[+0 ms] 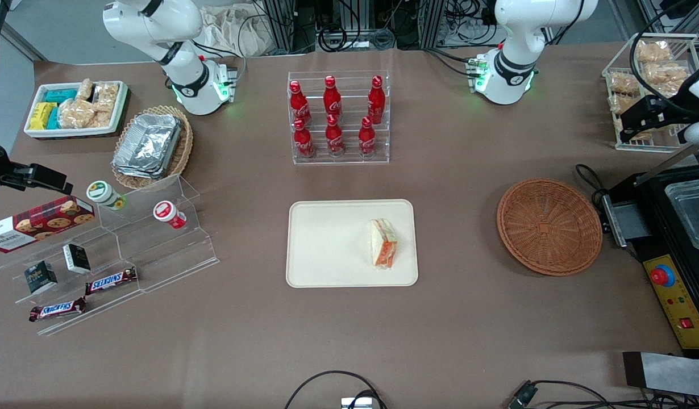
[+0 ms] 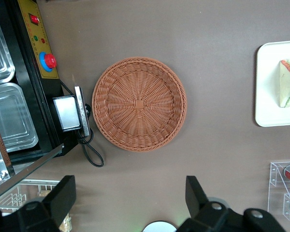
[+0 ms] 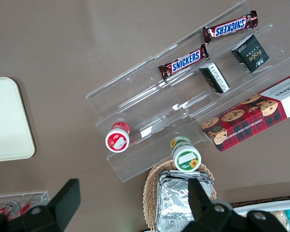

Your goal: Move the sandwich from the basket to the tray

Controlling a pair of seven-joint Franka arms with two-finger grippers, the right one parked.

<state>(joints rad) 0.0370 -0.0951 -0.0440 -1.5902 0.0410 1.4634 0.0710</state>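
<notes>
The sandwich [image 1: 384,244], a triangular wedge of pale bread with an orange and green cut edge, lies on the flat cream tray [image 1: 327,244] with rounded corners. The round woven wicker basket [image 1: 549,226] sits empty on the brown desk [image 1: 349,341], well apart from the tray. The gripper [image 2: 128,198] hangs above the basket, black fingers spread wide, holding nothing.

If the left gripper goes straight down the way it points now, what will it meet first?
Probably the empty basket; the open left gripper hangs high above, so depth is uncertain. The sandwich lies on the tray.
</notes>
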